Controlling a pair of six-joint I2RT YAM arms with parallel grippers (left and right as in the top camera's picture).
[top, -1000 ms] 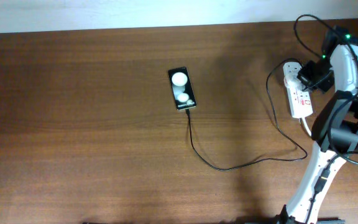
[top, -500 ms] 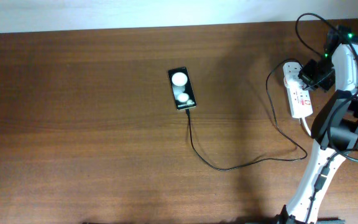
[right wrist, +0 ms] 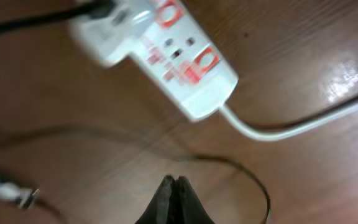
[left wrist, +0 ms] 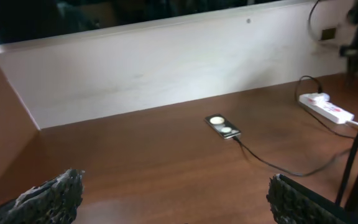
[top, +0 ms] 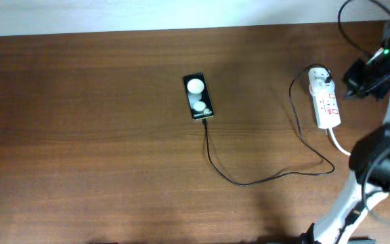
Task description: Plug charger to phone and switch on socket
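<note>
The black phone (top: pixel 197 96) lies flat at mid-table, and the thin black charger cable (top: pixel 249 181) runs from its near end in a loop to the white plug (top: pixel 319 74) seated in the socket strip (top: pixel 326 103). My right gripper (top: pixel 355 85) hangs above the table just right of the strip. In the right wrist view it is shut and empty (right wrist: pixel 175 180), with the strip (right wrist: pixel 173 56) and the cable (right wrist: pixel 229 163) below it. My left gripper (left wrist: pixel 173 208) is open and empty, far from the phone (left wrist: pixel 222 126) and the strip (left wrist: pixel 327 107).
The strip's thick white cord (top: pixel 338 144) runs off toward the right arm's base; it also shows in the right wrist view (right wrist: pixel 291 124). A white wall (left wrist: pixel 166 62) borders the far table edge. The right arm's black cables hang at the back right.
My right gripper has pulled off the socket strip, up and to the right. The phone, cable and strip have not moved.
</note>
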